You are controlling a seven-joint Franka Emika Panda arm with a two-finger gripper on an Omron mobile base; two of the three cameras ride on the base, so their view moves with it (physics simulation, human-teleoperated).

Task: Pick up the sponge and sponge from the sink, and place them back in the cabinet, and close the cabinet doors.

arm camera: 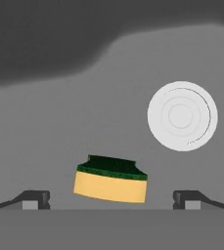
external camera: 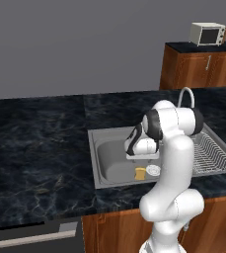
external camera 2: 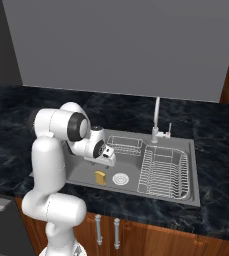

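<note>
One sponge (external camera: 140,173) (external camera 2: 101,177), dark green face over a yellow body, lies on the floor of the grey steel sink (external camera: 92,153) (external camera 2: 186,200), just left of the round white drain (external camera: 153,170) (external camera 2: 120,178). My gripper (external camera: 143,158) (external camera 2: 109,161) hangs inside the basin just above the sponge. In the hand view the sponge (arm camera: 111,180) sits tilted between the two wide-apart fingertips (arm camera: 35,199), untouched, and the gripper (arm camera: 111,200) is open. The drain (arm camera: 182,115) is up and to the right. The cabinet and its doors are in view below the counter.
A curved faucet (external camera: 186,96) (external camera 2: 157,117) rises behind the basin. A wire basket (external camera 2: 123,145) sits at the back and a ridged draining rack (external camera: 210,153) (external camera 2: 163,172) fills the right side. Black marble counter (external camera: 35,143) surrounds the sink. A microwave (external camera: 207,33) stands on a far counter.
</note>
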